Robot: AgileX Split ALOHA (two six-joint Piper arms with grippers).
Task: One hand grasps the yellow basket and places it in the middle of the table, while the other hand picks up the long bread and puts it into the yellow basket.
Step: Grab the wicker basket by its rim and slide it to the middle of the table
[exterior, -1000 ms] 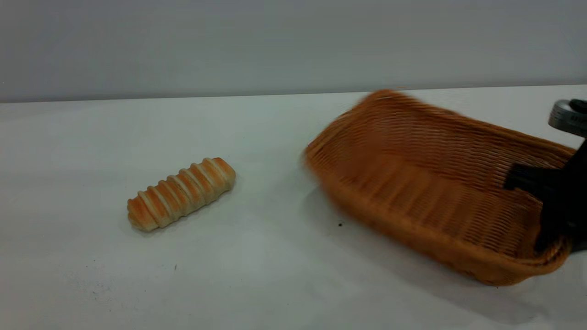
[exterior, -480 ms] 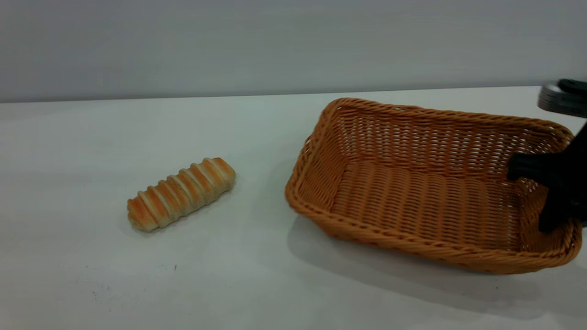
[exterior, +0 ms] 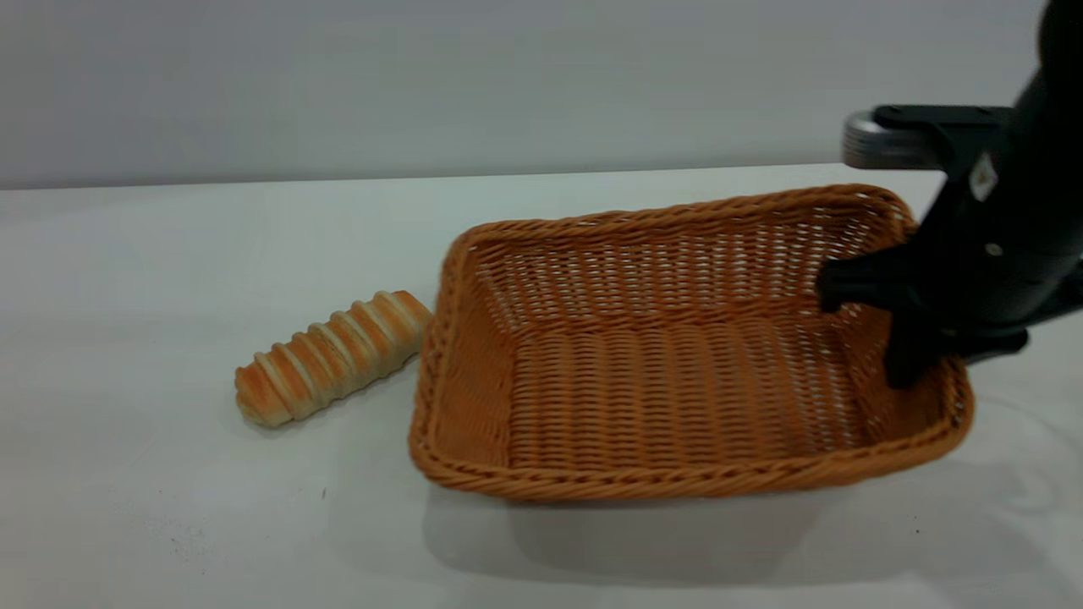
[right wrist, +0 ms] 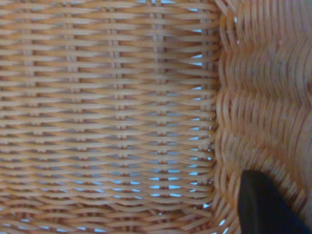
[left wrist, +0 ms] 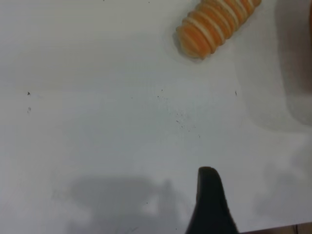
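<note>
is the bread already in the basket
No, the long bread lies on the table just outside the yellow basket, by the end away from the right claw.

You have a plain white desk (exterior: 169,245) with a few tiny dark specks near its front. On it lies the long bread (exterior: 332,357), slanted, at the left. Just beside the bread's far end the yellow basket (exterior: 668,486) hangs from the right claw above the desk, filling the middle and right.
</note>
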